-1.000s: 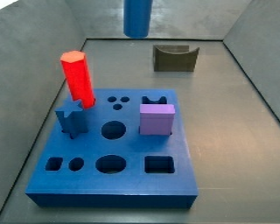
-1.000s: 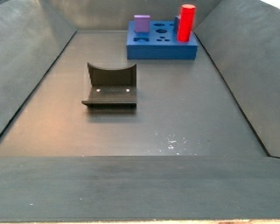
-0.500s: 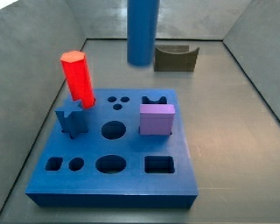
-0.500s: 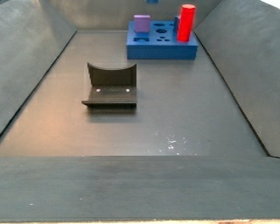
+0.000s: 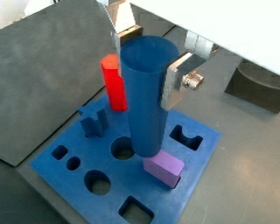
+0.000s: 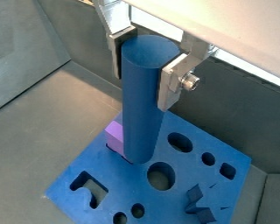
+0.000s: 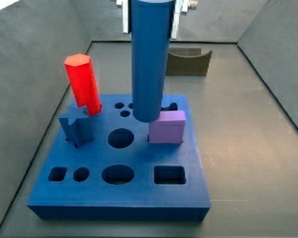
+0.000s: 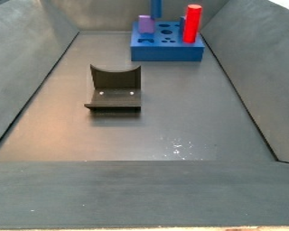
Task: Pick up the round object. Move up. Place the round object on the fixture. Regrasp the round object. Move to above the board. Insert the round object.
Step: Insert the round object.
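My gripper (image 7: 152, 6) is shut on the top of the round object (image 7: 149, 65), a smooth blue cylinder that hangs upright. Its lower end is above the middle of the blue board (image 7: 145, 160), beside the purple block (image 7: 168, 127) and near a round hole (image 7: 120, 138). In both wrist views the silver fingers (image 5: 178, 77) (image 6: 175, 74) clamp the cylinder (image 5: 146, 101) (image 6: 140, 109) near its upper end, over the board (image 5: 196, 157) (image 6: 119, 175). The dark fixture (image 7: 186, 61) (image 8: 115, 88) stands empty on the floor. Of gripper and cylinder, only the cylinder's lower part shows in the side view that has the fixture in front.
A red hexagonal peg (image 7: 82, 82) and a short blue star peg (image 7: 74, 125) stand in the board's left side. The board (image 8: 168, 47) sits at one end of a grey walled bin. Several holes in the board are open.
The cylinder has come down from the top of the side view and moved over the board; its lower end now hangs above the board's middle.
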